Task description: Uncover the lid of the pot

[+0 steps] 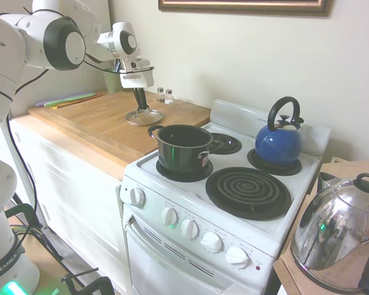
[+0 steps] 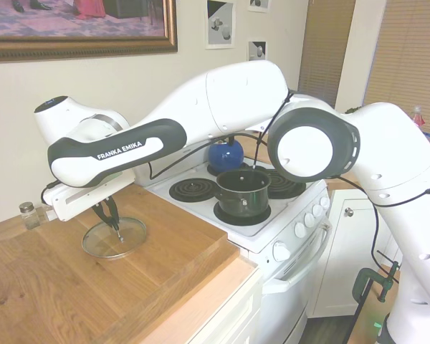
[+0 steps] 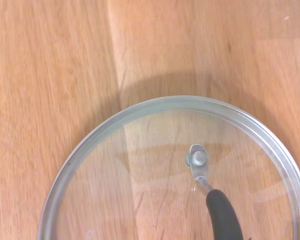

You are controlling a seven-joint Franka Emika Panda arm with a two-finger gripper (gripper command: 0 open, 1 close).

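The glass lid [image 1: 152,117] [image 2: 129,242] lies flat on the wooden counter [image 1: 98,126], left of the stove. My gripper [image 1: 141,107] [image 2: 113,223] points straight down over its middle, fingers close together on the black loop handle [image 3: 221,210]. The wrist view looks down through the lid [image 3: 155,165] to the wood grain beneath. The dark pot [image 1: 183,147] [image 2: 242,192] stands uncovered on the stove's front left burner, well apart from the lid.
A blue kettle [image 1: 278,142] [image 2: 225,153] sits on a back burner. The large front coil [image 1: 248,192] is bare. A chrome domed kettle [image 1: 335,233] stands right of the stove. Two small shakers [image 1: 165,94] and flat boards [image 1: 67,99] rest by the wall.
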